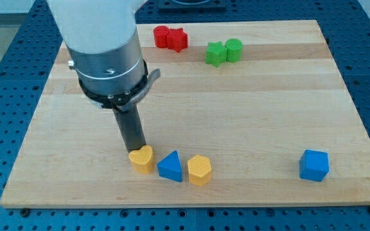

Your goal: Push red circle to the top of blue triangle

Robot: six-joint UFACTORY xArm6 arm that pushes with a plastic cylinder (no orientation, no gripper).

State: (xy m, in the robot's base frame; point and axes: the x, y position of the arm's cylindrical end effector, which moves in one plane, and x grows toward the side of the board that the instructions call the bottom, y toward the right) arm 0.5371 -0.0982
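Down near the desk's (249,109) bottom edge, my tip (135,151) just behind a yellow heart block (142,159), with the blue triangle (170,166) just beside it to the view's right and a yellow hexagon (199,170) next along. Far off at the view's top, red circle (162,36) touching a red star (178,40), well apart from the triangle; green star (216,53) and green circle (234,49) paired nearby, blue cube (314,165) alone at the bottom right. No hand on this rod, just the bare tip, holding nothing.
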